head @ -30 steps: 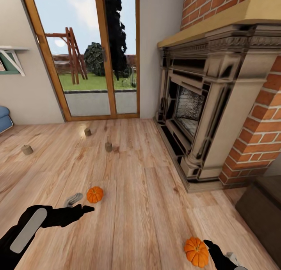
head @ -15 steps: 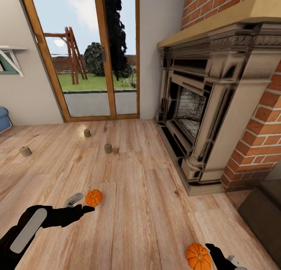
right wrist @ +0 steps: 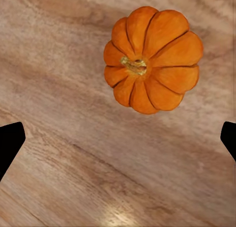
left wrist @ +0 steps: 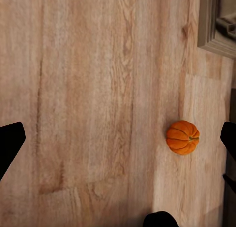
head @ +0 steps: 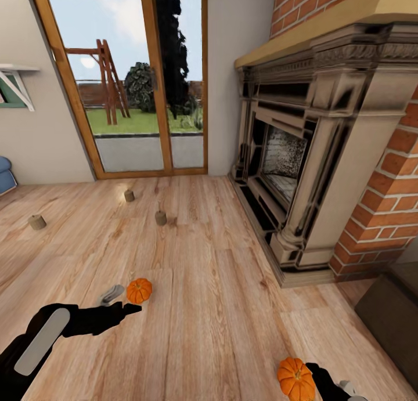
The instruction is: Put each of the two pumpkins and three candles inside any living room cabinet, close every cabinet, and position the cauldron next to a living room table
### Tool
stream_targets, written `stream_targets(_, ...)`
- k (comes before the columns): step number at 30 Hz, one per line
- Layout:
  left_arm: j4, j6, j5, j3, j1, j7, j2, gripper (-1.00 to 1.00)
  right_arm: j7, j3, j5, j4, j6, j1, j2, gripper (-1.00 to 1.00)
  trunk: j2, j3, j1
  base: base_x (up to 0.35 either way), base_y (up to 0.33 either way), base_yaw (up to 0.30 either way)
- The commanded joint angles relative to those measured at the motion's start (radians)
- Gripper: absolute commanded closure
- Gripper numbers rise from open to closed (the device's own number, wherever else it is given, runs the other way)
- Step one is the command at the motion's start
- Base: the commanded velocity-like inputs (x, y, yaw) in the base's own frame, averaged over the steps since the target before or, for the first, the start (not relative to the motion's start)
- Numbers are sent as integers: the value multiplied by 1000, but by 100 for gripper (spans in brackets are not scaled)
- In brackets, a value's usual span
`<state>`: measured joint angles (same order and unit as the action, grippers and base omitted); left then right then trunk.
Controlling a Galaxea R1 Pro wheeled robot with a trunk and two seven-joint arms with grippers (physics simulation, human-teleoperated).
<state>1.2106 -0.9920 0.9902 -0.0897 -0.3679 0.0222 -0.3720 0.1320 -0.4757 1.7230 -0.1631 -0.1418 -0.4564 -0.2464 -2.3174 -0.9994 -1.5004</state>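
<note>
Change: the head camera had dipped slightly; the bright-orange ribbed pumpkins (head: 139, 290) (head: 295, 378) stayed on the wooden floor (head: 220, 308).
Right gripper (right wrist: 118, 138): jaws spread, hanging above one pumpkin, not yet grasping.
Left gripper (left wrist: 118, 143): apparently open, empty.

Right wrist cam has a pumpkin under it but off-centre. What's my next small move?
Probably shift the right gripper to centre the pumpkin between its fingertips, then lower. The jaws stand wide open, and the pumpkin sits on the bare wooden floor offset from their midline.
</note>
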Motion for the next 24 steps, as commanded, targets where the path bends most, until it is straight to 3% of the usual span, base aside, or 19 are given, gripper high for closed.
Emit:
stream_targets(1,1,-2,0,-1,-1,2,-1,-100,3,-6,20,0,-3,-1,-1,-100,-8,-4,-4,0,0,0)
stream_targets(7,0,-2,2,-1,0,2,-2,-100,4,-7,40,0,-2,-1,-2,-100,-50,-23,-27,0,0,0)
stream_targets(24,0,-2,2,-2,-1,2,-1,-100,3,-5,43,2,2,-1,-5,-100,-169,-76,-92,0,0,0)
